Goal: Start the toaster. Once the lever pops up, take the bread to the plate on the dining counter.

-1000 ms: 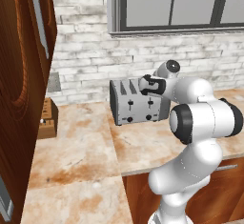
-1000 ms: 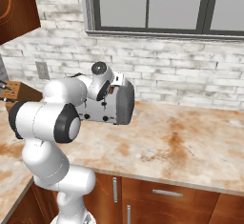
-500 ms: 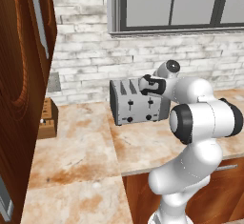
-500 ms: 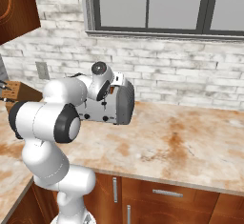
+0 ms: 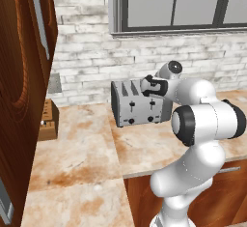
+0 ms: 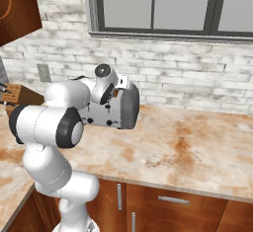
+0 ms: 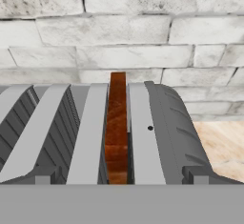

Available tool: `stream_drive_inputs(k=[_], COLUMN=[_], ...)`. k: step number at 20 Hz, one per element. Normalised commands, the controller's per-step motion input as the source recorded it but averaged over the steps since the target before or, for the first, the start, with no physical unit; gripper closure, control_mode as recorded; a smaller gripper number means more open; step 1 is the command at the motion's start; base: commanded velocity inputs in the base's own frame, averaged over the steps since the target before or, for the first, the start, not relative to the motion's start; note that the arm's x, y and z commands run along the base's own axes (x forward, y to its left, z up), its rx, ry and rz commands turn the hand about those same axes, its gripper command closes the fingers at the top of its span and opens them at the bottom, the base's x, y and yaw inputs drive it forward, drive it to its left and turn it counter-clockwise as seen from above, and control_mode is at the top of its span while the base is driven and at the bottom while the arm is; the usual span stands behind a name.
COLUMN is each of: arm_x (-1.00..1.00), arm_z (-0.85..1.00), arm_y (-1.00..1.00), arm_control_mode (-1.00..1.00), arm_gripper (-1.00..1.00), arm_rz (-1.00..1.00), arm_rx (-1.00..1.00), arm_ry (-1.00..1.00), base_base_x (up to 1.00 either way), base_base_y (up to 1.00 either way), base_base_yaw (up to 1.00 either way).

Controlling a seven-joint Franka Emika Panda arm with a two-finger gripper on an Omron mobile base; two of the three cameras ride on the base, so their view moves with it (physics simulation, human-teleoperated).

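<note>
At the claw: the claw (image 5: 150,86) hangs just above the front top edge of the toaster (image 5: 140,103), looking along its slots; whether its fingers are apart or together cannot be told.
Directly ahead of the claw: the bread (image 7: 117,127) stands upright in one slot, right of the two open slots, its top edge above the toaster's top.
Below the claw: the toaster's front face carries two slider tracks and small dark knobs.
Under the toaster: the bench (image 5: 87,148), a streaked beige slab.
Well off to the claw's left: a small brown wooden block (image 5: 47,120) sits on the bench below the wall-hung cabinet (image 5: 21,76).
Beyond the toaster: a pale brick wall (image 6: 197,85) with a window (image 6: 163,4) above.
Step judged: the bread standing proud suggests the pull-out is next.
Risk, missed grip: the slice is thin and edge-on, so a claw closing off-centre could catch a slot wall instead.
Risk, jam: a tilted pull could wedge the bread in the slot.
Risk, drop: a shallow pinch on the crust could slip during the long carry.
</note>
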Motion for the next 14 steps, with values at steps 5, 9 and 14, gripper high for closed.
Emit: stream_drive_inputs(k=[5, 9, 14], arm_x=[0.00, 0.00, 0.00], arm_z=[0.00, 0.00, 0.00], arm_y=[0.00, 0.00, 0.00], arm_control_mode=[-1.00, -1.00, -1.00], arm_gripper=[-1.00, -1.00, -1.00], arm_rz=[0.00, 0.00, 0.00], arm_rx=[0.00, 0.00, 0.00], arm_ry=[0.00, 0.00, 0.00], base_base_x=[0.00, 0.00, 0.00], base_base_y=[0.00, 0.00, 0.00], base_base_yaw=[0.00, 0.00, 0.00])
